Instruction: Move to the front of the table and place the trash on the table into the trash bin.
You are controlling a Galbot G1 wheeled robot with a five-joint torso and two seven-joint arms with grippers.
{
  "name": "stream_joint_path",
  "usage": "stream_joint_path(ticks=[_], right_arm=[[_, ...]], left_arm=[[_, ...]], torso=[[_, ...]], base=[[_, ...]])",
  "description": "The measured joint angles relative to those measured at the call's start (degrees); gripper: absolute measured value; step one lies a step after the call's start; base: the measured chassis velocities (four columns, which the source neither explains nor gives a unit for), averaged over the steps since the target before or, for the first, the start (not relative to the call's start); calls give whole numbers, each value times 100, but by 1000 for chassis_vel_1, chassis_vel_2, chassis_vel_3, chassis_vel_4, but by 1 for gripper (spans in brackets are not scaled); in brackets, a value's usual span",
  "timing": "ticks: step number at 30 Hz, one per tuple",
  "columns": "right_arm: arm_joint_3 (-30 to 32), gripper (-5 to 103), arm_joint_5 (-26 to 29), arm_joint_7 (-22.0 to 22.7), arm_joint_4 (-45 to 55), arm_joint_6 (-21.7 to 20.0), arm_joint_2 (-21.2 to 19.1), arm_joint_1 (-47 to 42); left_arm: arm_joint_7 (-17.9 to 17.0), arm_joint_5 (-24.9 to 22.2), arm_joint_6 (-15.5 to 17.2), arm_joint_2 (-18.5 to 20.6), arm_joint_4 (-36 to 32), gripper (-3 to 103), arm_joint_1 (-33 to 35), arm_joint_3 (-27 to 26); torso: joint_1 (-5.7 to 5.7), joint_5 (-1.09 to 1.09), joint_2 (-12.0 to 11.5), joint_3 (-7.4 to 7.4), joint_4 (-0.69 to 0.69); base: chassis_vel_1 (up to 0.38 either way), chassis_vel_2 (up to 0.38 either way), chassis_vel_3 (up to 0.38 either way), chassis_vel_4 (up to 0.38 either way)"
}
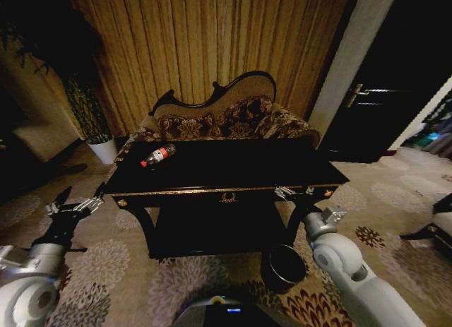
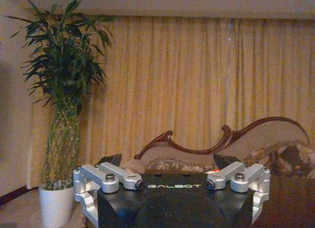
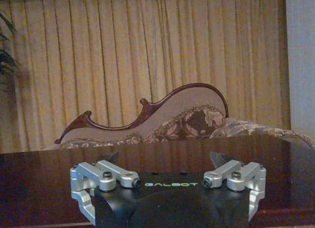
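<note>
Your trash: a clear bottle (image 1: 158,155) with red label and cap lies on its side on the desk (image 1: 233,173) top, toward the far left corner. It sits ahead and right of the left end effector (image 1: 79,200), well apart from it, and farther still, ahead and left, from the right end effector (image 1: 293,193).

The trash bin (image 1: 284,266) stands on the carpet under the desk's front right, just behind and left of the right end effector, beside that arm's wrist.

Left end effector (image 2: 168,165) hangs off the desk's left front corner, above top level, fingers spread apart, nothing between them. Right end effector (image 3: 164,161) sits at the desk's front edge near the right corner, fingers also spread, empty.

Beyond the desk: patterned sofa (image 1: 226,119) against the curtain (image 1: 212,44). Plant in a white pot (image 1: 104,149) is ahead of the left end effector, left of the sofa. Dark door (image 1: 385,94) off to the right.
</note>
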Motion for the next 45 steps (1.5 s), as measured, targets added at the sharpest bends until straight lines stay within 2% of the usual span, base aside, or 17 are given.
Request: stream_joint_path(ticks=[2, 6, 25, 45], right_arm=[[11, 100, 0, 0, -15, 1, 0, 2], [13, 100, -2, 0, -19, 2, 1, -1], [-62, 100, -48, 8, -39, 4, 30, -18], [-162, 100, -132, 24, -115, 70, 97, -42]], left_arm=[[-55, 26, 138, 1, -37, 100, -5, -8], [-73, 65, 214, -3, -61, 100, -14, -8], [-77, 48, 203, -22, -15, 100, -15, 3], [-94, -31, 250, 139, 129, 100, -122, 21]], torso=[[-1, 0, 0, -1, -1], [-2, 0, 0, 0, 0], [-1, 0, 0, 0, 0], [-2, 0, 1, 0, 0]], base=[[-82, 81, 78, -89], [-92, 80, 93, -92], [-104, 99, 104, -107], [-8, 8, 10, -5]])
